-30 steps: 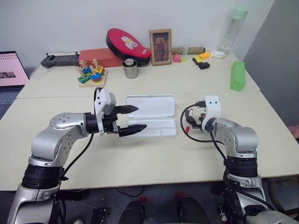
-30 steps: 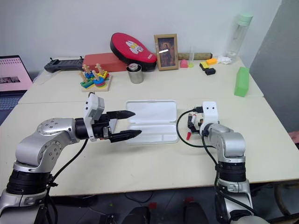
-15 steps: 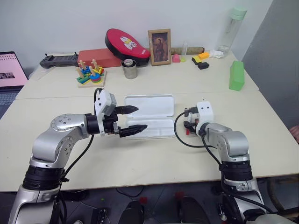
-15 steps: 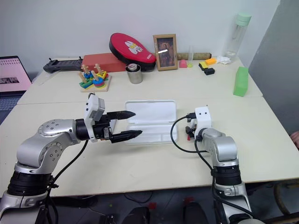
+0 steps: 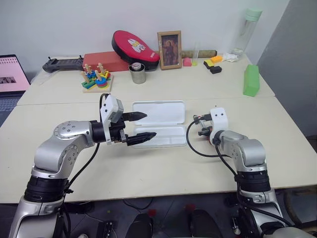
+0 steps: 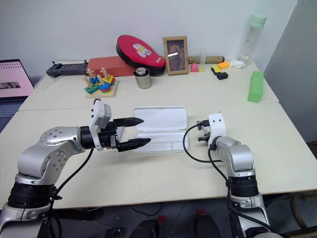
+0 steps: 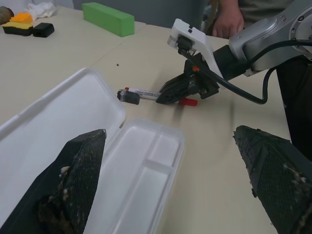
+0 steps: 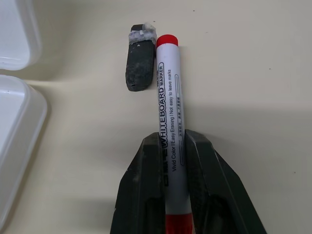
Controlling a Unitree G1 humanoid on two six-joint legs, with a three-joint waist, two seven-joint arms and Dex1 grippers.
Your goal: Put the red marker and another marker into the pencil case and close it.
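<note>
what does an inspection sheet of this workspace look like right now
surface: pale beige table, two tops butted together
job's things: white hinged plastic pencil case open, nothing in it; slim white-barrelled red marker lying on the table
clutter: small dark grey block beside the marker's tip; green block, red oval pouch, framed picture
grippers: right gripper fingers closed on the marker; left gripper open by the case
cables: black cable looping at the right wrist
surroundings: person's hand past the table
</note>
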